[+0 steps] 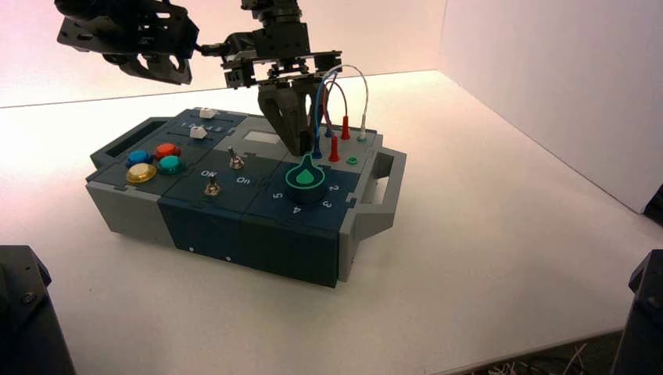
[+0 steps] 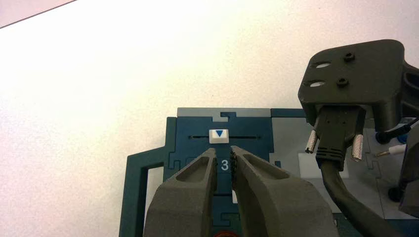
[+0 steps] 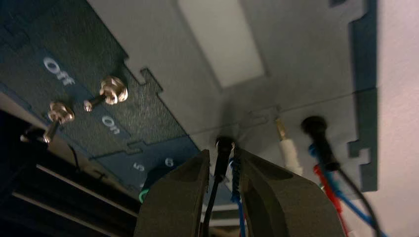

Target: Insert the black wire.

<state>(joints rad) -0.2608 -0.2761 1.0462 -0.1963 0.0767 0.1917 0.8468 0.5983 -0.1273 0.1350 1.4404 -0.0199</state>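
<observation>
In the right wrist view the black wire's slim plug (image 3: 223,148) stands upright with its tip in a socket of the grey panel. Its thin dark lead runs back between the fingers. My right gripper (image 3: 221,152) straddles the plug and is open, with a gap on each side of it. In the high view the right gripper (image 1: 295,144) points down at the wire panel just behind the green knob (image 1: 306,178), and its fingers hide the black plug. My left gripper (image 1: 160,69) hangs over the box's far left corner. Its fingers (image 2: 197,173) are narrowly apart above the white slider (image 2: 219,136), with nothing between them.
Close beside the right fingers stand a blue plug (image 1: 317,152), two red plugs (image 1: 334,148), a white plug (image 3: 289,148) and another dark plug (image 3: 316,129), their leads arching overhead. Two toggle switches (image 1: 234,162) and several coloured buttons (image 1: 154,162) lie to the left.
</observation>
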